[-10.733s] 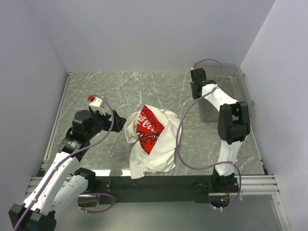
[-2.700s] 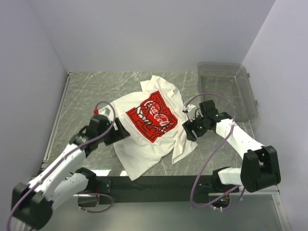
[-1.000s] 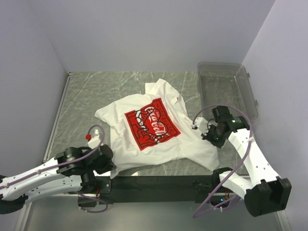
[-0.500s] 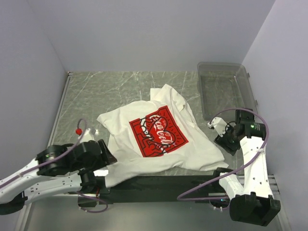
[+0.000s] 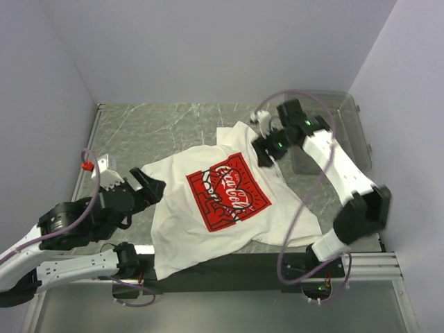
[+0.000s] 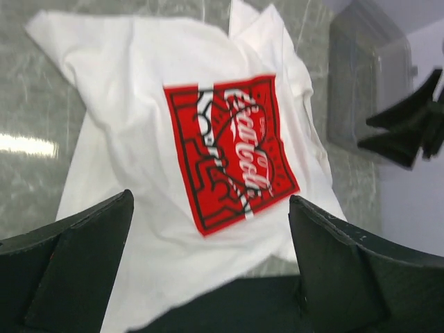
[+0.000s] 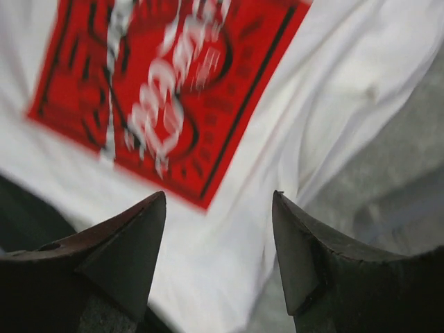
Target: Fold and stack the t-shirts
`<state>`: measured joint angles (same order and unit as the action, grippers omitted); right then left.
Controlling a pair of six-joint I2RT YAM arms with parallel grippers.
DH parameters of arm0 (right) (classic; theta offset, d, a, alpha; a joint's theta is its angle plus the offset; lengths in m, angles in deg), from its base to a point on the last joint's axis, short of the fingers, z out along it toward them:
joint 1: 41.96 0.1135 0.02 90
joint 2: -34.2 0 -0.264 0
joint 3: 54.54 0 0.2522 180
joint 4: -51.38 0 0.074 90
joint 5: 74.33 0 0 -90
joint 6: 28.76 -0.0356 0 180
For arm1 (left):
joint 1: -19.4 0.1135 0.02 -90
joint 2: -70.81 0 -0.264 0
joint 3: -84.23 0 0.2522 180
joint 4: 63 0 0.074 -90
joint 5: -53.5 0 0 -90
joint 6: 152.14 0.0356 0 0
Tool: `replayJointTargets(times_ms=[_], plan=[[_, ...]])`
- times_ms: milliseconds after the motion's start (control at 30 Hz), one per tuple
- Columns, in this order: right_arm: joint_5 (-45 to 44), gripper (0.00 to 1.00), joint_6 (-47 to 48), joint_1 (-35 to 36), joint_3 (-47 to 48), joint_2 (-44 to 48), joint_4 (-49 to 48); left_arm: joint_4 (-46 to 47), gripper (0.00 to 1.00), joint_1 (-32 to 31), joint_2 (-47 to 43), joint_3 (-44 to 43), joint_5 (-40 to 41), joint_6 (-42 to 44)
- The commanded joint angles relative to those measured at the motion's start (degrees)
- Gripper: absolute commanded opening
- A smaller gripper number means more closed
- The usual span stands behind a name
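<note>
The white t-shirt lies spread face up in the middle of the table, its red square print tilted, its lower hem reaching the black front rail. My left gripper hovers open by the shirt's left sleeve. From the left wrist view the left gripper has nothing between its fingers and looks down on the t-shirt. My right gripper is open above the shirt's upper right shoulder. In the right wrist view the right gripper is empty over the t-shirt.
A clear grey plastic bin stands at the back right, partly behind the right arm, and shows as the bin in the left wrist view. White walls close in the grey marble table on three sides. A black rail runs along the front.
The right gripper opened and let go of the shirt. The right arm swung from the shirt's lower right corner up to its upper right shoulder. The left gripper rose from the front edge to the left sleeve.
</note>
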<state>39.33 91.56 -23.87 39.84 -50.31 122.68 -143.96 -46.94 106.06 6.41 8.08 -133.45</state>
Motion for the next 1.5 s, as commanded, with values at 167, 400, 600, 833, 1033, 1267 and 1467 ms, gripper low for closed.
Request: replayJointTargets(times_ms=[167, 400, 600, 833, 1033, 1267, 1467], plan=[[-2.56, 0.70, -26.01, 1.07, 37.38, -35.17, -11.49, 26.30, 0.99, 29.06, 13.79, 3.03, -16.75, 25.58], [-21.97, 0.78, -32.96, 3.88, 54.80, -52.15, -14.73, 41.70, 0.94, 63.24, 28.26, 12.80, -50.70, 28.87], [-30.07, 0.82, -33.23, 3.80, 59.90, -59.62, -19.66, 48.12, 0.88, 71.00, 39.80, 15.71, -57.05, 27.63], [-27.89, 0.77, -33.75, 3.45, 64.22, -66.65, -18.25, 46.81, 0.84, 71.36, 47.10, 13.34, -56.27, 29.03], [-23.84, 0.58, -32.79, 2.83, 64.05, -67.28, -15.35, 46.10, 0.78, 71.53, 49.92, 13.78, -55.91, 29.91], [-16.11, 0.22, -31.82, 2.48, 62.29, -66.49, -10.17, 46.02, 0.73, 71.53, 49.13, 15.10, -56.97, 30.70], [-13.65, 0.00, -32.00, 1.60, 60.80, -63.94, -10.16, 45.14, 0.73, 71.80, 48.51, 16.15, -56.27, 31.84]])
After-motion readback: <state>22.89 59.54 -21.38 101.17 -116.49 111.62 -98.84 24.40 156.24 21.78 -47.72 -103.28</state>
